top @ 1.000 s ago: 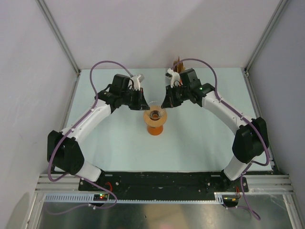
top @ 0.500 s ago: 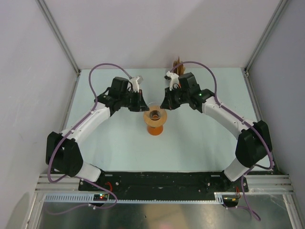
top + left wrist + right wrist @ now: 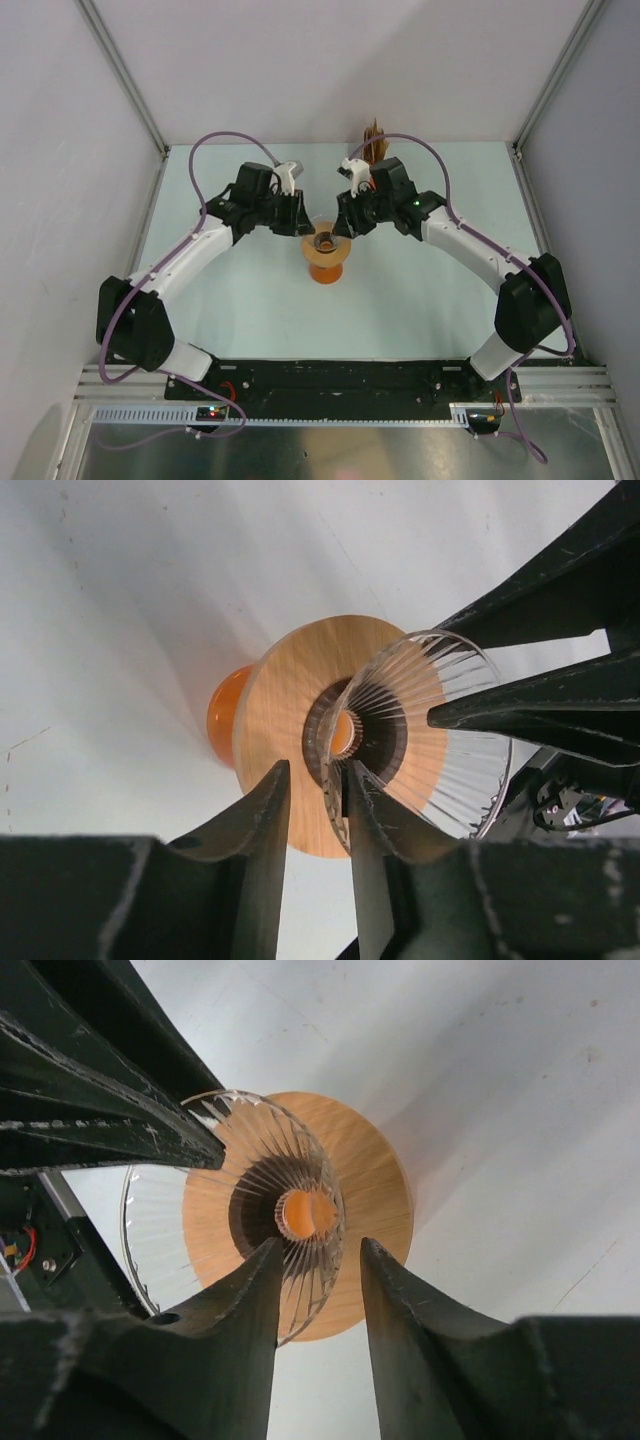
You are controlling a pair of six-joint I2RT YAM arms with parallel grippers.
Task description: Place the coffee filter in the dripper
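Releasing the dripper [image 3: 440, 730] on its wooden disc [image 3: 285, 700], centre desk [image 3: 250, 290].
Left gripper [image 3: 316, 770] and right gripper [image 3: 320, 1245] have just parted, jaws loosely straddling the rim; no coffee filter inside yet, papers [image 3: 374, 132] at far edge.

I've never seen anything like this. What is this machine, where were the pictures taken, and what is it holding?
This is a robot: a white-and-black left arm and right arm, bolted to a pale table. One picture looks down from above; the other two come from cameras on each wrist. Between them a clear cone-shaped dripper sits on a wooden disc atop an orange glass beaker. The left gripper and right gripper straddle its rim with jaws apart, gripping nothing. Brown papers stand at the far edge.
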